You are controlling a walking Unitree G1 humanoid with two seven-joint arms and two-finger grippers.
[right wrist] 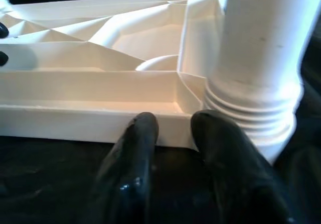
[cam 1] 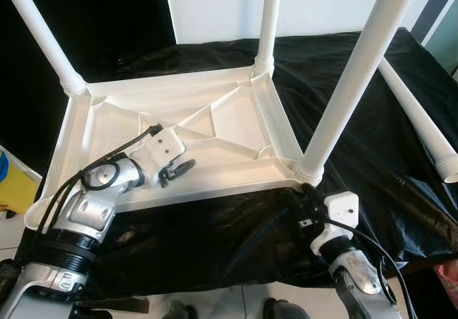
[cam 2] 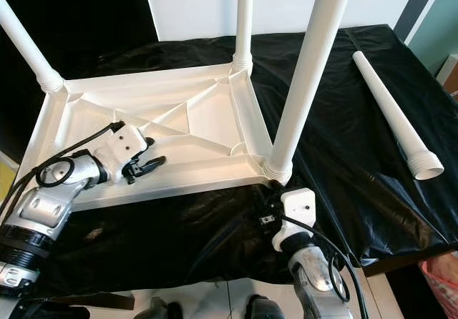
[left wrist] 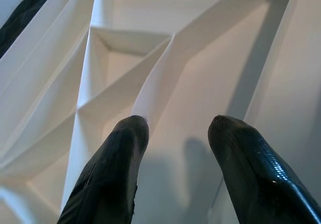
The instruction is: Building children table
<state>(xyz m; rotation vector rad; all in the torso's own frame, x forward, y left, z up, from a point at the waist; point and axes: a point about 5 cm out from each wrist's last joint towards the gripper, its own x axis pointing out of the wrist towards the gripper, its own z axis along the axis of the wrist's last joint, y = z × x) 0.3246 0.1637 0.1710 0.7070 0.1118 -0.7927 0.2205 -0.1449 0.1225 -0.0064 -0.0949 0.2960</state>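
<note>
The three fitted legs [cam 1: 358,69] run out of frame at twelve o'clock. A black cloth [cam 1: 215,240] covers the tabletop. The inverted white children's table [cam 1: 215,119] lies centred, a loose leg [cam 2: 393,111] at three o'clock. Left jaws [left wrist: 175,128], apart, hover inside its ribs; right jaws [right wrist: 173,126], slightly apart, touch its near rim.

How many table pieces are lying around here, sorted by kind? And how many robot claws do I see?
Upside-down white tabletop: 1
Legs fitted to it: 3
Loose leg on the black cloth: 1
Grippers: 2, left gripper and right gripper
Total: 7
</note>
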